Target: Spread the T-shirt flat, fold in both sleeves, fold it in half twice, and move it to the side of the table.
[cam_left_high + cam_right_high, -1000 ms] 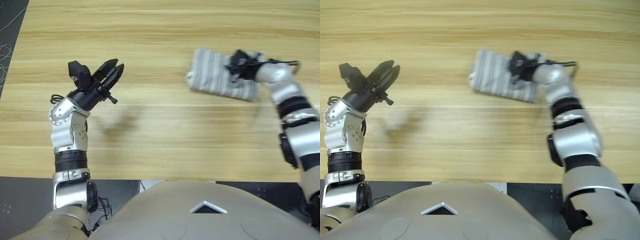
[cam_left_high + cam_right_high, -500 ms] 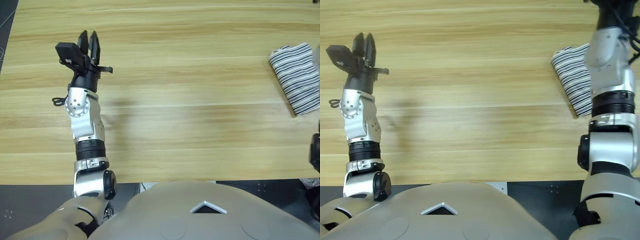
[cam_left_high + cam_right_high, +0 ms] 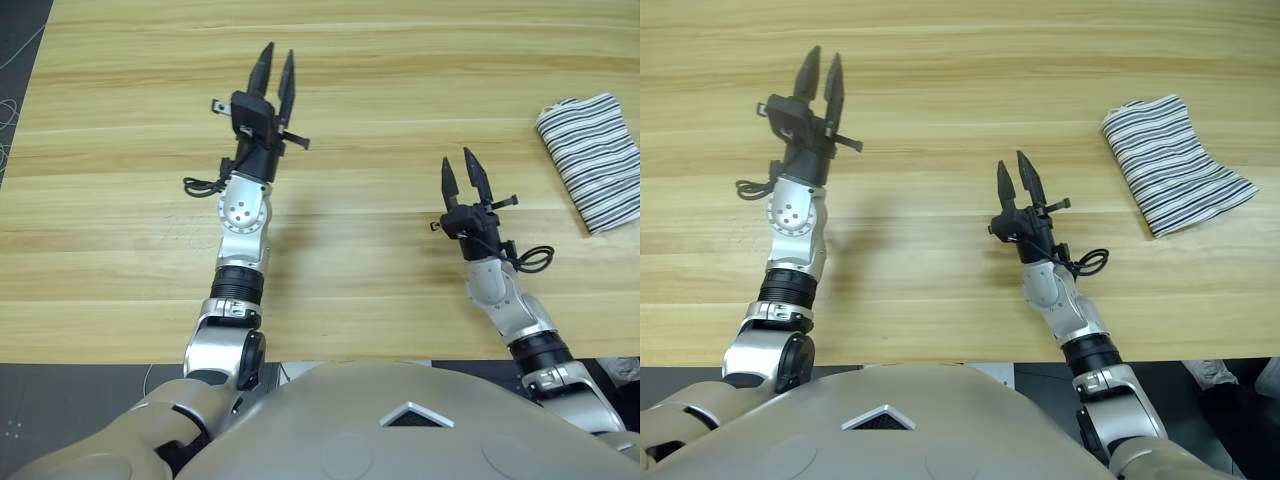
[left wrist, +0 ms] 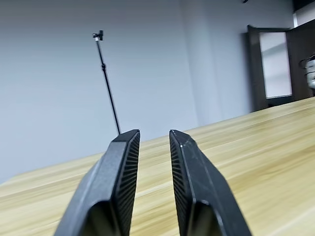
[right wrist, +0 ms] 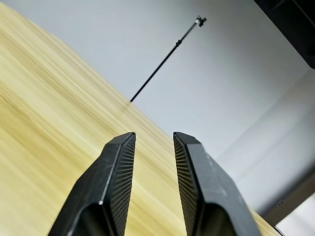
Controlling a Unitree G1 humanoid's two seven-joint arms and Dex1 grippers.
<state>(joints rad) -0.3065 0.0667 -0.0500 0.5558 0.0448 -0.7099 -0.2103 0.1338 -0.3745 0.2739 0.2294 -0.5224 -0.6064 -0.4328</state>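
Bright even light over table [image 3: 400, 60]; pale wall [image 4: 49, 73] softly lit.

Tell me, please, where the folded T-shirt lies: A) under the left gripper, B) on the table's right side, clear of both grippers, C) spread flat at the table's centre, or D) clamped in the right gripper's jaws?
B: the folded T-shirt lies at the right of the table, apart from the left gripper and the right gripper.
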